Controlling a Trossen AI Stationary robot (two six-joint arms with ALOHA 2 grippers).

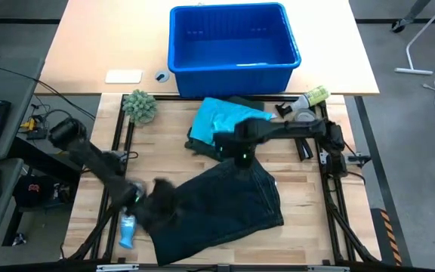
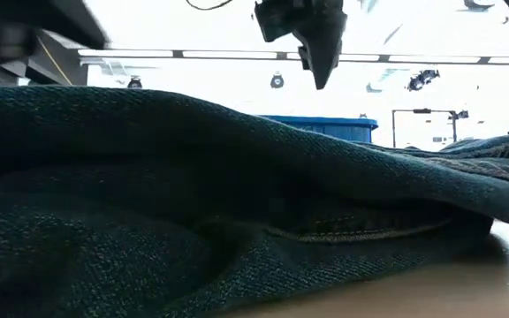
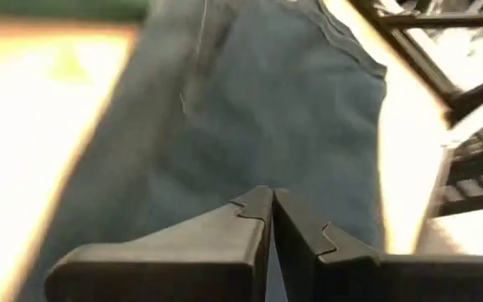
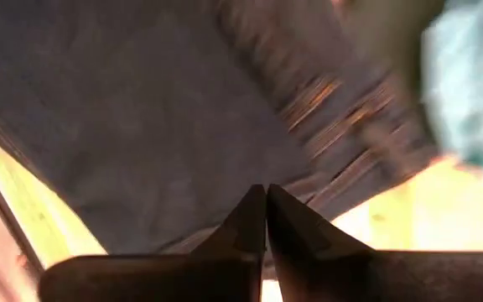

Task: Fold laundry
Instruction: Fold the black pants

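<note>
The left gripper (image 1: 143, 195) hovers closed and empty at the left edge of the dark garment (image 1: 217, 208), which lies on the tabletop (image 1: 293, 189), long axis running from near-left to far-right. The step likely needs opened fingers pinching one edge cleanly. The right gripper (image 1: 242, 156), closed, hangs above its far edge, near the turquoise shirt (image 1: 221, 121).

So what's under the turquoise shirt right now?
A dark green garment shows from under the turquoise shirt along its left edge; how far it reaches underneath is covered. The right hand hangs just in front, over the big dark garment.
</note>
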